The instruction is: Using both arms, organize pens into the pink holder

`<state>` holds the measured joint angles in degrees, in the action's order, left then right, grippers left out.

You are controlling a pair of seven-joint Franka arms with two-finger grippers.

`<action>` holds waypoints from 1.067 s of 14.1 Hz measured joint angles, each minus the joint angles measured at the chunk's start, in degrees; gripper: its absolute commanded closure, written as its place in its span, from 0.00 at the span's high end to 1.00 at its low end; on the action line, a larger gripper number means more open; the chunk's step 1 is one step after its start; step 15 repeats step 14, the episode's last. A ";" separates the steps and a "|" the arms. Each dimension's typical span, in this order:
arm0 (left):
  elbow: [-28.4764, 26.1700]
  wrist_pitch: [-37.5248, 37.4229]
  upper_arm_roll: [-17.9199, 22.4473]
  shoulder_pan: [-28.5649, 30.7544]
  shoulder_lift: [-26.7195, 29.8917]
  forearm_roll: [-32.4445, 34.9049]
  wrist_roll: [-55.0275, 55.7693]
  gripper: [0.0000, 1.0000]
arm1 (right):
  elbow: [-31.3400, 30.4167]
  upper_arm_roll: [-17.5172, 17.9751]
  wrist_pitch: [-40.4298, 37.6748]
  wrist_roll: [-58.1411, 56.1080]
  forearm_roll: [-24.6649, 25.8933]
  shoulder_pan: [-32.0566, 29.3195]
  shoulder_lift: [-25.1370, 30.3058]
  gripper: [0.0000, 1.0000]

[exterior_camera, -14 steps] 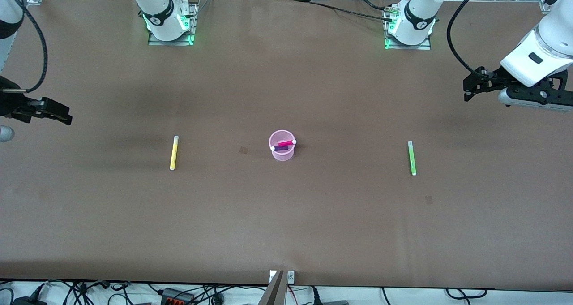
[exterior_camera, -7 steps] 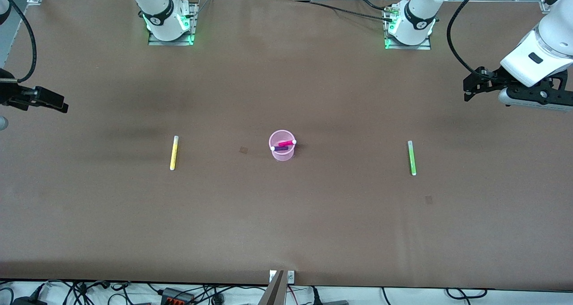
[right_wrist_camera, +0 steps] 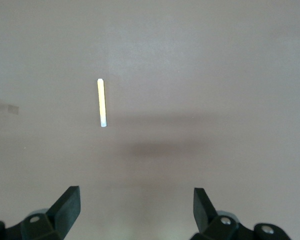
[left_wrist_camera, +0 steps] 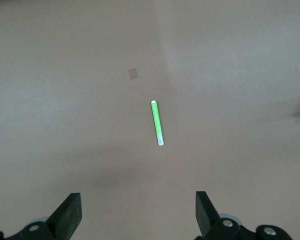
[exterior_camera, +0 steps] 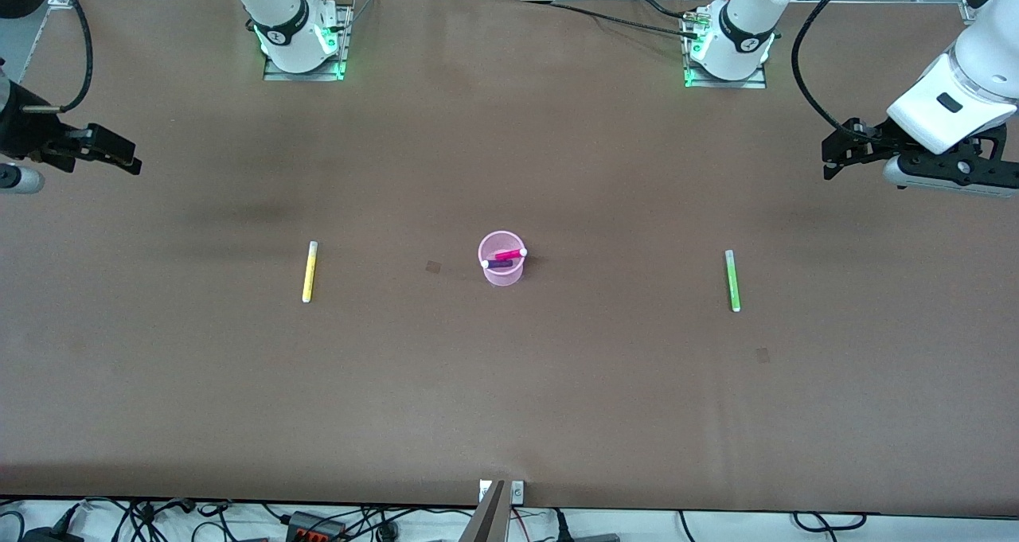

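The pink holder (exterior_camera: 501, 259) stands at the table's middle with a magenta pen (exterior_camera: 509, 254) and a purple pen (exterior_camera: 498, 264) lying across its inside. A yellow pen (exterior_camera: 309, 271) (right_wrist_camera: 101, 102) lies flat toward the right arm's end. A green pen (exterior_camera: 732, 280) (left_wrist_camera: 157, 123) lies flat toward the left arm's end. My right gripper (exterior_camera: 119, 158) (right_wrist_camera: 136, 199) hangs open and empty over that arm's end of the table, off to the side of the yellow pen. My left gripper (exterior_camera: 833, 154) (left_wrist_camera: 138, 205) hangs open and empty over its own end, apart from the green pen.
Both arm bases (exterior_camera: 301, 42) (exterior_camera: 726, 48) stand along the table edge farthest from the front camera. Small dark patches (exterior_camera: 432, 267) (exterior_camera: 763, 355) mark the brown tabletop. Cables run off the table's edges.
The right gripper has risen in the front view and shifted slightly toward the table's middle. The left gripper has barely moved. Pens and holder are unchanged.
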<state>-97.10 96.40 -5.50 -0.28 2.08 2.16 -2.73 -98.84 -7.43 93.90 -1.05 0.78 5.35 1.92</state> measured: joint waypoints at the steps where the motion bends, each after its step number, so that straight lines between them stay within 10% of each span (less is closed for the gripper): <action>1: 0.00 0.00 0.00 0.00 0.00 0.00 0.00 1.00 | -1.34 0.06 0.78 0.00 0.15 0.21 0.92 1.00; 15: 0.00 -1.02 -0.01 0.00 -0.02 0.00 0.00 1.00 | -2.85 0.41 3.07 -0.18 0.60 0.26 2.22 1.00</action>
